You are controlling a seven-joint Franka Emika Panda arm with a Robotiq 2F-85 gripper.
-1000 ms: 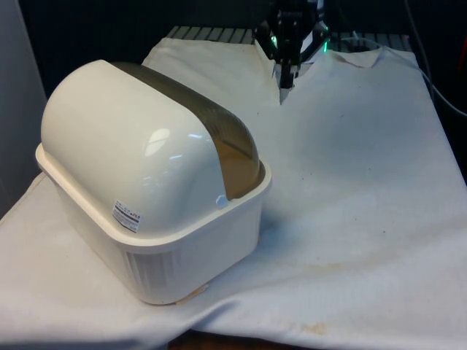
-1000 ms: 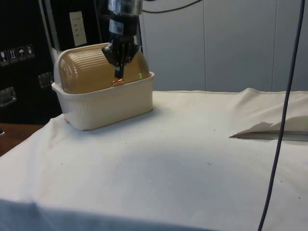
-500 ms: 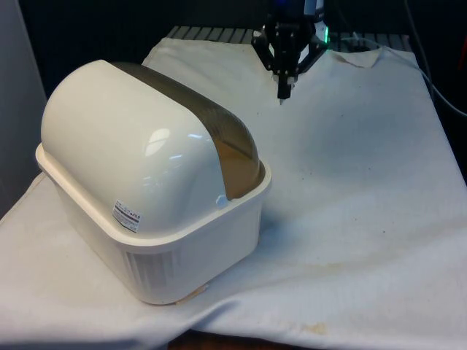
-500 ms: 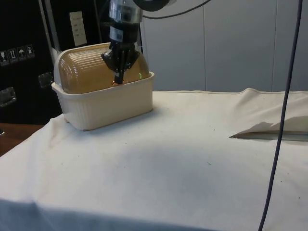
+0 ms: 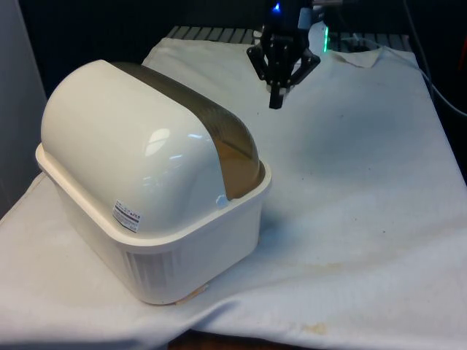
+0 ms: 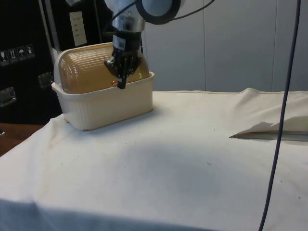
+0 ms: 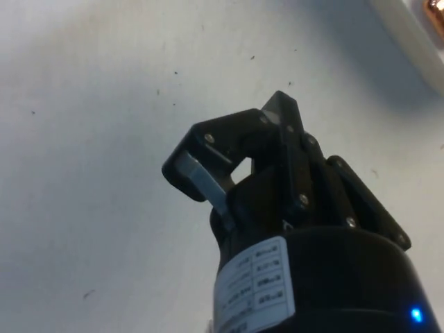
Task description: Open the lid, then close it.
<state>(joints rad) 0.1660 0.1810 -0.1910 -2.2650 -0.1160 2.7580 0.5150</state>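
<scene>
Nearest, on the front view's left: cream bread box on the white cloth, brown translucent lid down over the tub. Farther back: black gripper in the air above the cloth, apart from the box, fingers pressed together on nothing.

A lab: a cloth-draped table, dark cabinets with labels, and hanging cables.

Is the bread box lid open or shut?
Shut. The brown lid curves down to the cream bread box rim, leaving no gap. The gripper hangs apart from it.
</scene>
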